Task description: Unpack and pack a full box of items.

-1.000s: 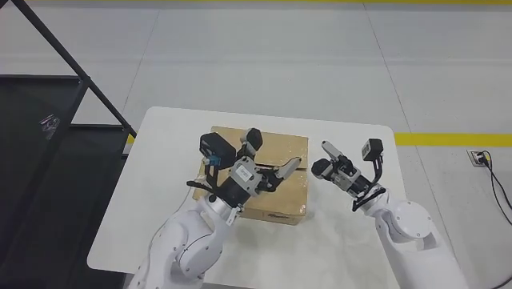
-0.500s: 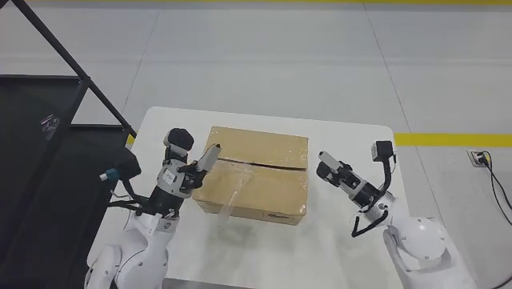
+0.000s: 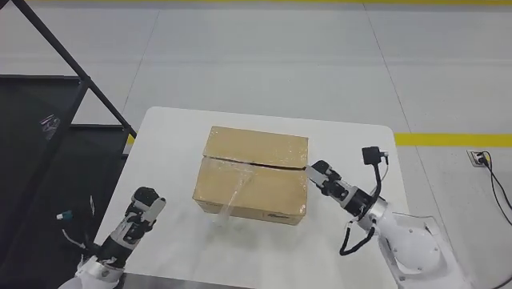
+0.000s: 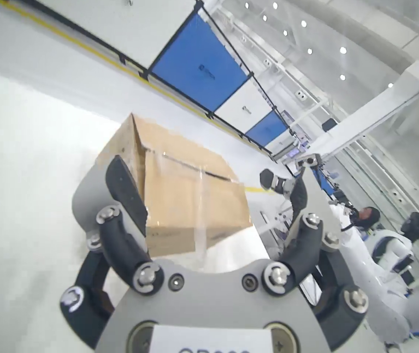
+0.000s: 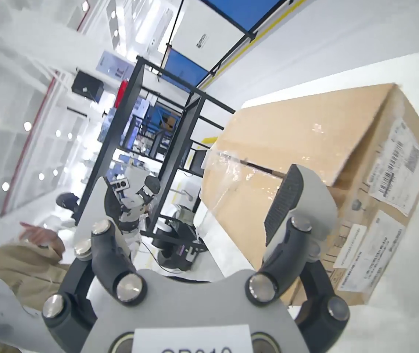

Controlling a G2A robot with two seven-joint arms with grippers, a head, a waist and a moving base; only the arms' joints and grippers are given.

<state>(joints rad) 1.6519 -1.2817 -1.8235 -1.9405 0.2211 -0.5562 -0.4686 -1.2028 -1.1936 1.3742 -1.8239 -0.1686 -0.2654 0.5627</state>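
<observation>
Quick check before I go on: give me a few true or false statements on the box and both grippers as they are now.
The box has its top flaps closed. True.
The left gripper is clamped on the box. False: it is open, apart from the box, near a front corner of the table.
The right gripper is open beside the box. True.
The box stands on the floor. False: it stands on the table.

A white rectangular worktop (image 3: pixel 172 157) stands beside a black metal rack (image 3: pixel 40 113); a yellow stripe (image 3: pixel 456 139) crosses the grey floor (image 3: pixel 280 57).
</observation>
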